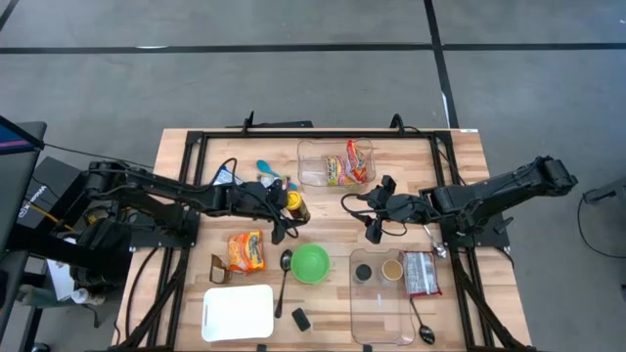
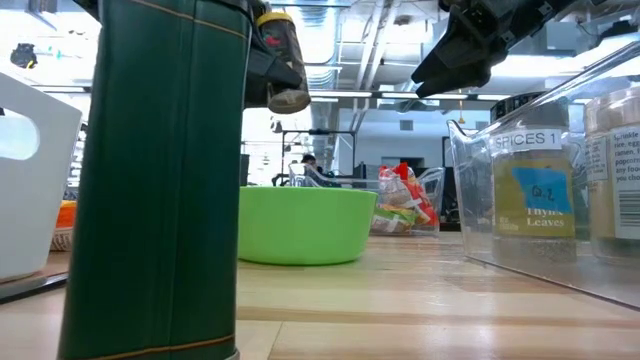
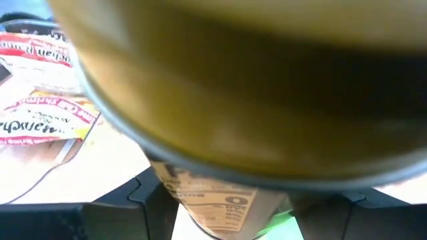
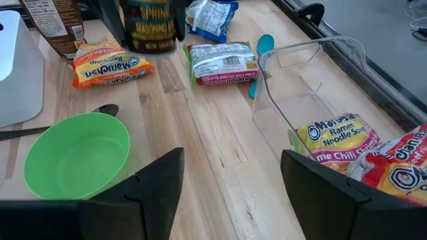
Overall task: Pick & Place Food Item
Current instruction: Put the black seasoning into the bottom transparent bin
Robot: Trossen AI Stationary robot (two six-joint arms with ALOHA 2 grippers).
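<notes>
Two dark jointed arms, black cables looped alongside; right end effector [image 4: 230,193] fingers black, angular, matte.

Pale wood table [image 4: 200,153], matt; glossy green plastic bowl [image 4: 77,157]; clear plastic bin [image 4: 313,100].

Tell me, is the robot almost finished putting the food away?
Not yet. Some ramen packets already lie in the clear bin. The left gripper holds a seasoning jar up in the air. The right gripper is open and empty. Several ramen packets still lie on the table.
</notes>
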